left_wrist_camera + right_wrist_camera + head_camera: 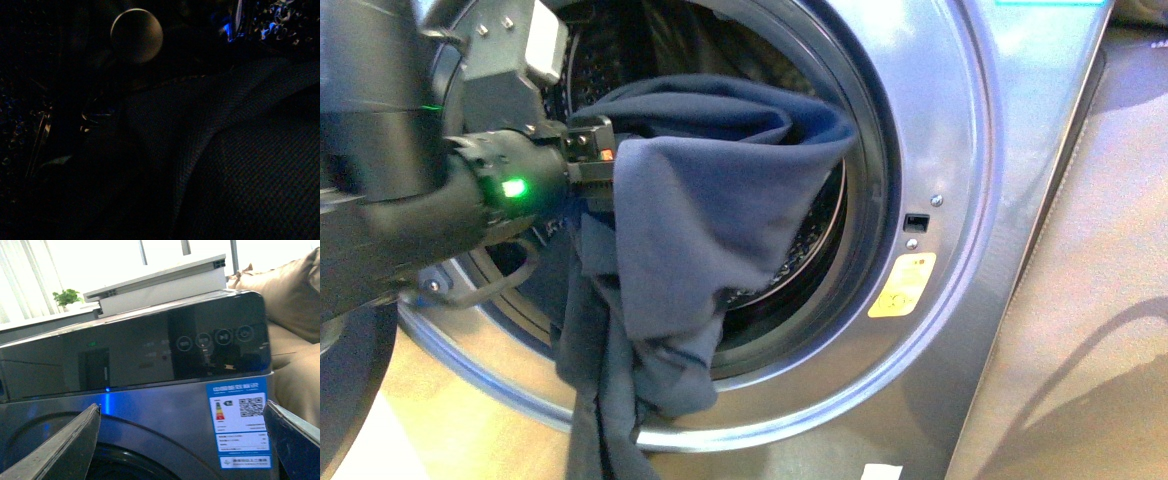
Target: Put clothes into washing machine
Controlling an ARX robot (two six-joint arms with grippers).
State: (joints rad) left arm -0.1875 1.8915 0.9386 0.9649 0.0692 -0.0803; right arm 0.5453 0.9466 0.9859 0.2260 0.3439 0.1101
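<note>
A tan upright surface stands alongside the machine in the front view, and in the right wrist view you get a beige sofa (295, 315) off to one side and a small potted plant (67, 297) in the bright background. The washing machine (960, 140) fills the front view: silver-grey, with its porthole open toward you, a yellow sticker (902, 285) on the front ring and the perforated steel drum (810, 240) showing behind. The clothes (710, 220), blue-grey and limp, are draped across the porthole. The upper part sits inside the opening in front of the drum. The long lengths spill over the lower rim and hang down the machine's front, past the bottom of the frame. Your left gripper (592, 150) is at the porthole's left side, clamped on a bunched fold at the upper left edge of the clothes, and a green light (512, 187) glows on that arm. The left wrist view is dark. Your right gripper (181, 407) has its fingers (70, 445) spread wide apart, up near the machine's black control panel (140, 350). A blue-white label (240, 425) is visible between the fingers. A white slab (160, 285) lies on top of the machine.
</note>
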